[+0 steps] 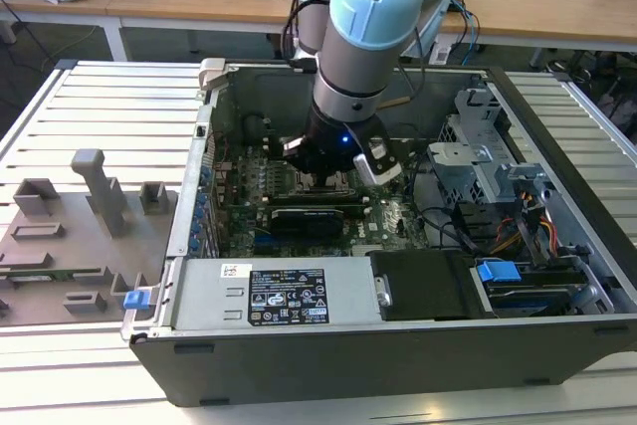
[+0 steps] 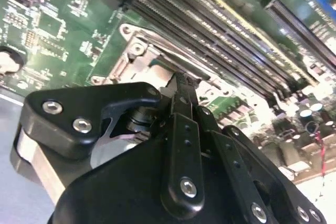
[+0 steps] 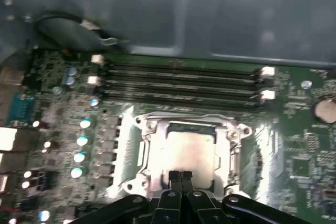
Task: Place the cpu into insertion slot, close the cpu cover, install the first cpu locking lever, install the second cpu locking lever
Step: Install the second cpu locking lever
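Now gripper (image 3: 180, 178) pinched together, tips at cpu cover (image 3: 184, 127)

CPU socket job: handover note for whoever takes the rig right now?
Gripper: fingers together, holding nothing, tips low at the near edge of the insertion slot.
Cpu: seated in the slot, silver top visible.
Cpu cover: looks closed flat around the chip.
Memory slots just beyond the socket, untouched.
Locking levers: cannot make out whether either is latched.
Done: chip in, cover apparently down. Left: confirm cover, then both levers.
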Robot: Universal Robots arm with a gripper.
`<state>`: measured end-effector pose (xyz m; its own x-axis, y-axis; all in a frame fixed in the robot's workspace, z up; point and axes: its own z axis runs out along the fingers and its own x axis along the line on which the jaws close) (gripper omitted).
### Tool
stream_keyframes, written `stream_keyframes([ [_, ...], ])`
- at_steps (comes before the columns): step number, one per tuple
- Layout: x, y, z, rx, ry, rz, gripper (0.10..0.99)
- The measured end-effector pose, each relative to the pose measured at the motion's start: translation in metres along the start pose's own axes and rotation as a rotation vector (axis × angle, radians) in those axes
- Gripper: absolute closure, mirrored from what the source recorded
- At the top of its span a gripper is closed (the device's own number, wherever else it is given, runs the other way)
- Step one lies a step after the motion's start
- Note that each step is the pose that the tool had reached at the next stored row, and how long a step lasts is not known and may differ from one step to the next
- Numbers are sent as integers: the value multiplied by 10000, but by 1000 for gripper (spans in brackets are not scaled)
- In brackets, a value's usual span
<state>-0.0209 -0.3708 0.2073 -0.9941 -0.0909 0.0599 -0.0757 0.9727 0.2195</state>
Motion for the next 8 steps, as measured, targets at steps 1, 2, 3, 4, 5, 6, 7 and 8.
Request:
stream_keyframes([
  [1, -5, 11, 2, 78, 6, 9, 980],
  [2, -8, 15, 2, 128, 10, 10, 980],
  [3, -10, 33, -3, 291, 22, 23, 980],
  [4, -10, 52, -13, 435, 33, 35, 980],
  [5, -12, 73, -17, 585, 45, 47, 980],
  [6, -15, 93, -14, 665, 51, 53, 980],
  [7, -18, 111, -10, 719, 55, 57, 980],
  [8, -23, 157, -6, 856, 65, 67, 980],
])
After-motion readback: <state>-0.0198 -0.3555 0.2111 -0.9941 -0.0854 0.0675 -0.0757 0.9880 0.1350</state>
